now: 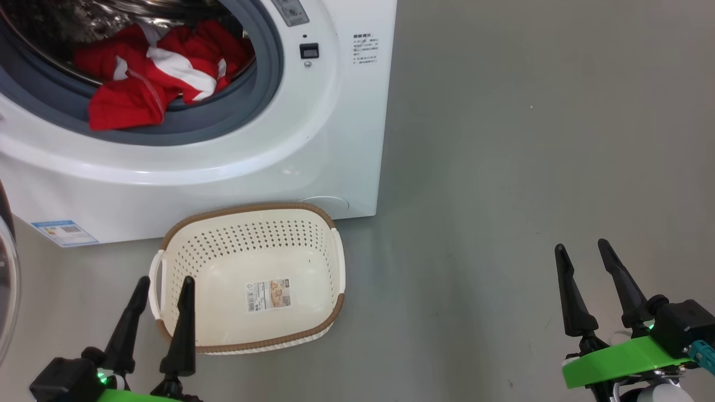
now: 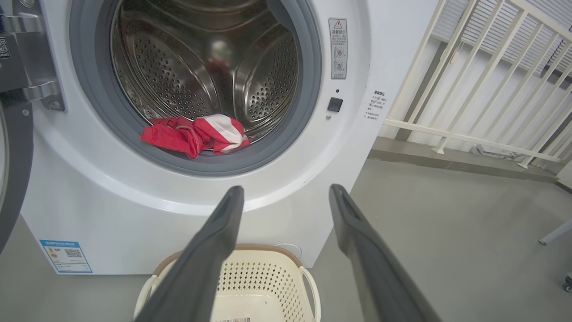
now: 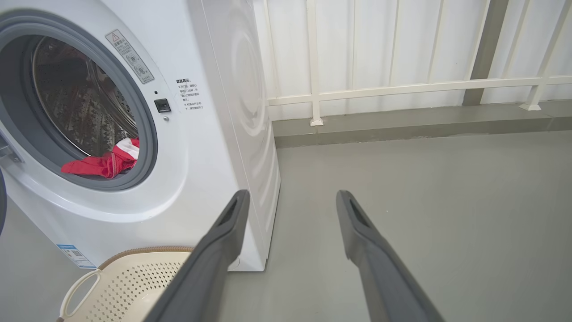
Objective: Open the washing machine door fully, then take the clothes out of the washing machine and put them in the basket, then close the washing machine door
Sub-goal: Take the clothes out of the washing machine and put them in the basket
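Observation:
The white washing machine [image 1: 313, 139] stands with its door [image 1: 6, 279] swung open to the left; I see only the door's edge [image 2: 13, 170]. Red clothes with white stripes [image 1: 156, 72] lie at the drum's mouth, draped on the grey gasket [image 2: 196, 134] [image 3: 105, 162]. The cream basket [image 1: 251, 279] with a brown rim sits on the floor in front of the machine, holding nothing but its paper label. My left gripper [image 1: 165, 282] is open, held level in front of the machine, above the basket's height. My right gripper [image 1: 581, 248] is open over bare floor to the right. Both grippers [image 2: 286, 192] [image 3: 290, 197] hold nothing.
Grey floor [image 1: 530, 167] stretches to the right of the machine. A white railing [image 3: 402, 85] and wall run behind it. A white leg of some object [image 2: 554, 232] stands at the far right in the left wrist view.

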Robot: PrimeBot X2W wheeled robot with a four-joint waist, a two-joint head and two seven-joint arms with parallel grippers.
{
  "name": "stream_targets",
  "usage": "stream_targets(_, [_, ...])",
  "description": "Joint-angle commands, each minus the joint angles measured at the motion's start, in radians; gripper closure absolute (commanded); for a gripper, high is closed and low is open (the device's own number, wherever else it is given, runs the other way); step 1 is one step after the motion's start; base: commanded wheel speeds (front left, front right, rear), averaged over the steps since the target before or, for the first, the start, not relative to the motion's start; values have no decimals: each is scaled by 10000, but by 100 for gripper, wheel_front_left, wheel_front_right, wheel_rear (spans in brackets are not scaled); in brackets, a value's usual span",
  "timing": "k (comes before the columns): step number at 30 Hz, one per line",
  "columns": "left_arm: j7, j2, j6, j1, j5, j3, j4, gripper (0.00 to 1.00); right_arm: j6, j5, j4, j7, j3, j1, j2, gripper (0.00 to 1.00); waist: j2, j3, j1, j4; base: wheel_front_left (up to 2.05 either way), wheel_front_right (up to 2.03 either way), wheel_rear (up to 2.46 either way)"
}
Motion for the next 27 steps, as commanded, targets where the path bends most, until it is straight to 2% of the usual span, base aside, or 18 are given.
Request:
stream_targets(1, [-53, 124, 13, -149, -27, 384, -301, 0, 73, -5, -267, -65, 236, -111, -41, 0, -1, 14, 0, 6, 0, 0, 0])
stream_targets(9, [-53, 129, 13, -237, -101, 412, -270, 0, 73, 0, -258, -65, 270, -201, -35, 0, -1, 97, 0, 21, 24, -24, 0])
stream_targets(17, [-53, 193, 13, -254, -240, 330, -270, 0, 73, 4, -266, -65, 316, -234, -32, 0, -1, 128, 0, 37, 117, -117, 0])
stream_targets(19, [-53, 286, 13, -276, 131, 383, -310, 0, 73, 20, -265, -65, 321, -248, -32, 0, -1, 148, 0, 49, 130, -130, 0])
stream_targets(27, [-53, 112, 13, -288, 126, 285, -286, 0, 73, 78, -257, -65, 343, -272, -31, 0, -1, 200, 0, 90, 65, -65, 0])
